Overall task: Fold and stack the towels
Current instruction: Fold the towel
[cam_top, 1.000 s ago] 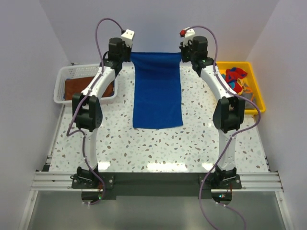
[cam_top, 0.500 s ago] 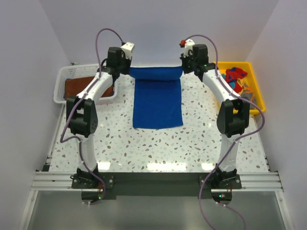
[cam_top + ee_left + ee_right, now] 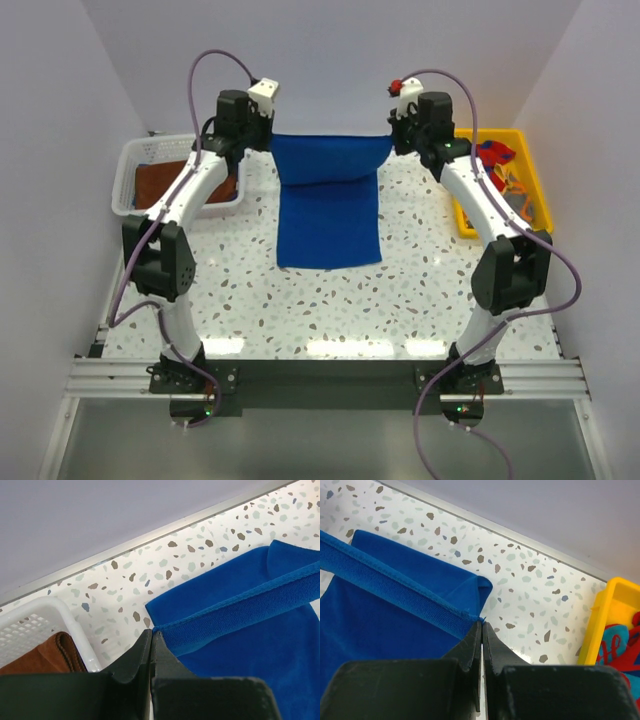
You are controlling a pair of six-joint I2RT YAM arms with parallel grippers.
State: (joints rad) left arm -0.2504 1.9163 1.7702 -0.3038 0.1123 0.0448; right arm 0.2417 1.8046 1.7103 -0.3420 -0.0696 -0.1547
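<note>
1. Left gripper (image 3: 151, 632) is clamped on the far-left corner of the blue terry towel (image 3: 240, 630). The right gripper (image 3: 481, 625) pinches its far-right corner.
2. Both wrist views show the raised hem stretched between them.
3. Only the overhead view shows the towel's near half flat on the speckled table (image 3: 250, 290).
4. Compared with half a second ago, the lifted edge sits higher and sags further over the flat part.

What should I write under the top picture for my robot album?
The left gripper and right gripper pinch the far corners of the blue towel above the speckled table.
</note>
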